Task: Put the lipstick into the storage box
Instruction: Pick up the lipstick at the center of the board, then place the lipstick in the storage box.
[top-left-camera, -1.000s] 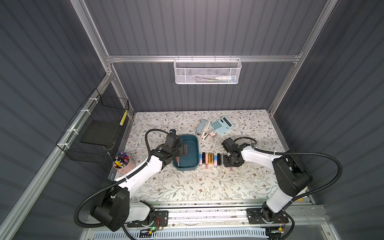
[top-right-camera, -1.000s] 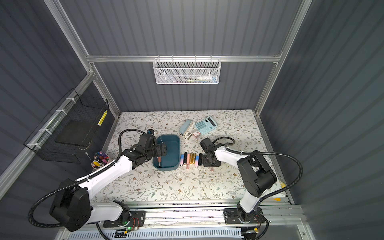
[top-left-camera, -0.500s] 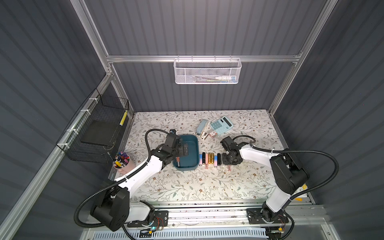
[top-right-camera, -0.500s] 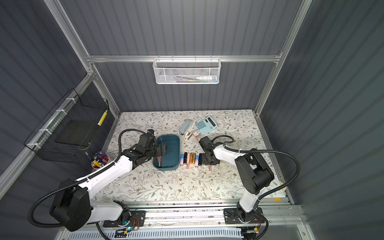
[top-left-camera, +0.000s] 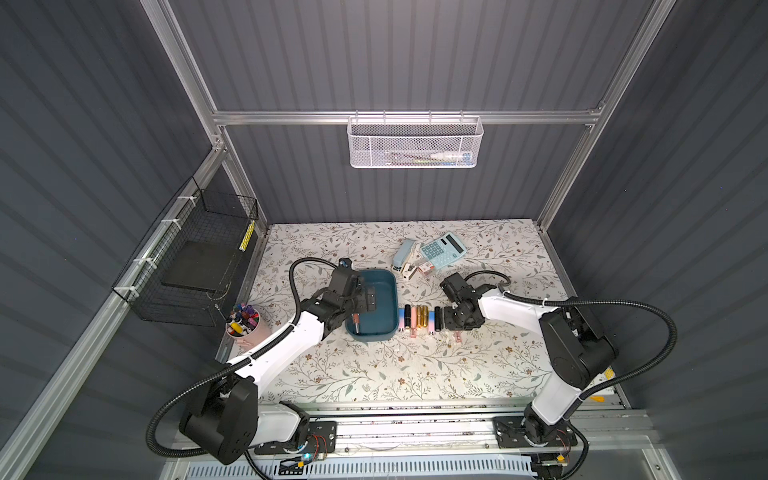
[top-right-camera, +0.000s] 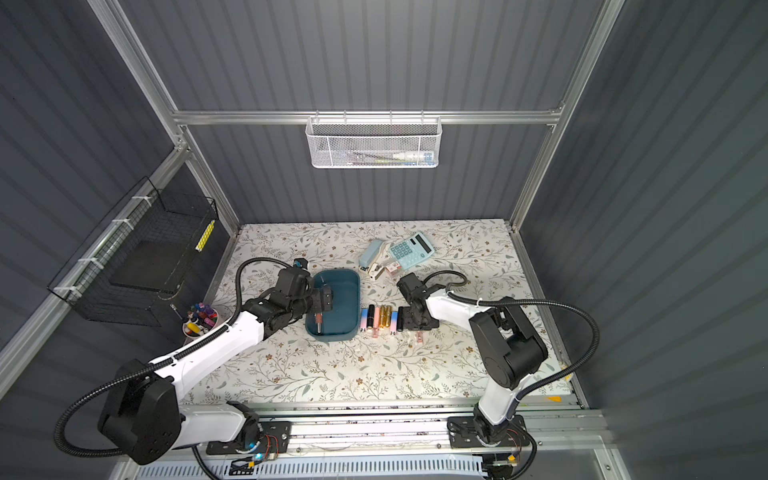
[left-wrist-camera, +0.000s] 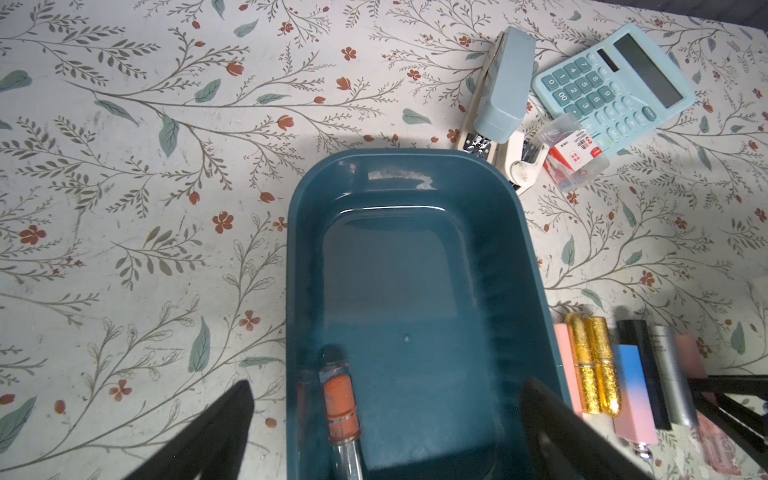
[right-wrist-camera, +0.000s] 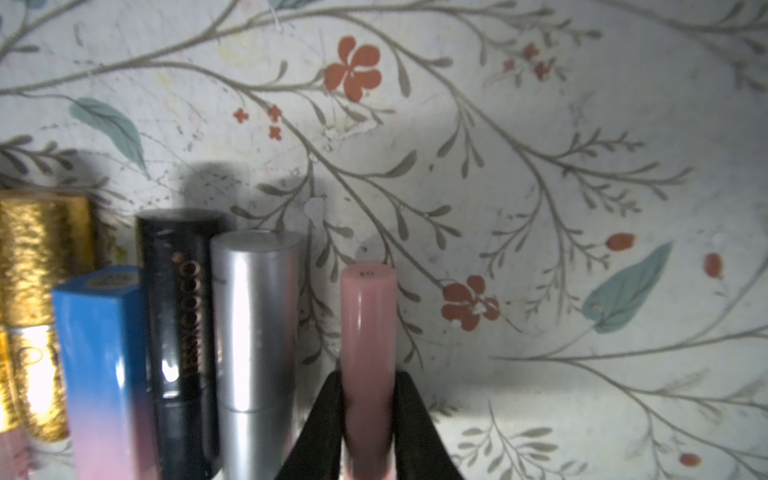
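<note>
one storage box (left-wrist-camera: 303, 270), one lipstick (left-wrist-camera: 340, 407) inside, two gold lipsticks (left-wrist-camera: 586, 361), one calculator (top-left-camera: 441, 249), one stapler (top-left-camera: 404, 253), one white basket (top-left-camera: 413, 143), one black basket (top-left-camera: 199, 266).

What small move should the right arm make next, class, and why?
Probably a short lift straight up. The right gripper is shut on the pink lipstick, which lies on the table close beside a silver lipstick. Rising first should clear that neighbour without knocking it, before any carry toward the storage box.
</note>
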